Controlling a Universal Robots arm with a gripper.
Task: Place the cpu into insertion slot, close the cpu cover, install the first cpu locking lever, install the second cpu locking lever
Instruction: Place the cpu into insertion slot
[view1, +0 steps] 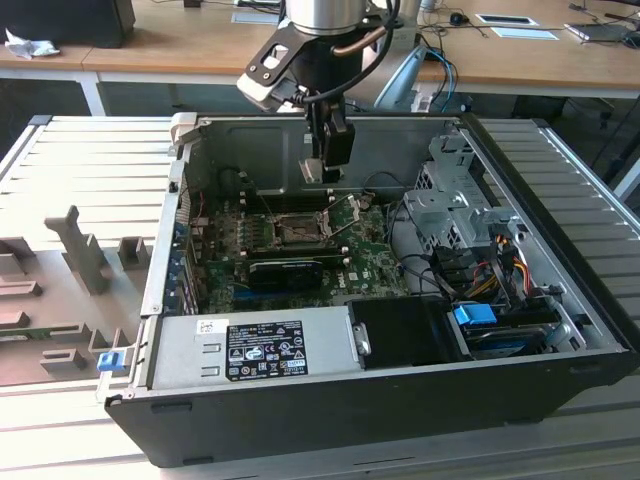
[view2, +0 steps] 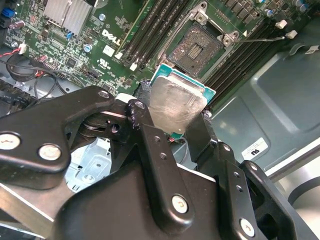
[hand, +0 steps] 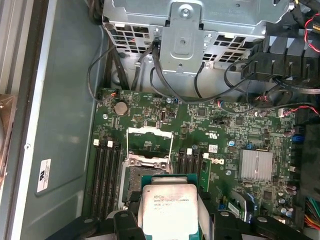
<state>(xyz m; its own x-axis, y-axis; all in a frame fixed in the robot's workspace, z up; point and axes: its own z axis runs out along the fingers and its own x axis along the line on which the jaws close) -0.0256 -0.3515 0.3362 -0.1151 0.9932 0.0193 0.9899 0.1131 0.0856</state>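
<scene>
Arm upright over the open computer case (view1: 300, 415) on the desk (view1: 70, 160), wrist pointing straight down.
The fingers of the gripper (view1: 322, 172) pinched the cpu (view2: 176, 100) by two opposite edges, above the insertion slot (view1: 298, 232) and apart from it. The slot lay bare, with the cpu cover (hand: 150, 131) swung up open. In the exterior view a long black card (view1: 285, 270) sat at six o'clock of the slot and a drive cage (view1: 450, 200) at three o'clock.

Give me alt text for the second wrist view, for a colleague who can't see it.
The hand grips the cpu by two opposite edges, silvery face toward the camera, over the green motherboard. Just beyond it, the insertion slot lies open and empty, flanked by black memory slots.
</scene>
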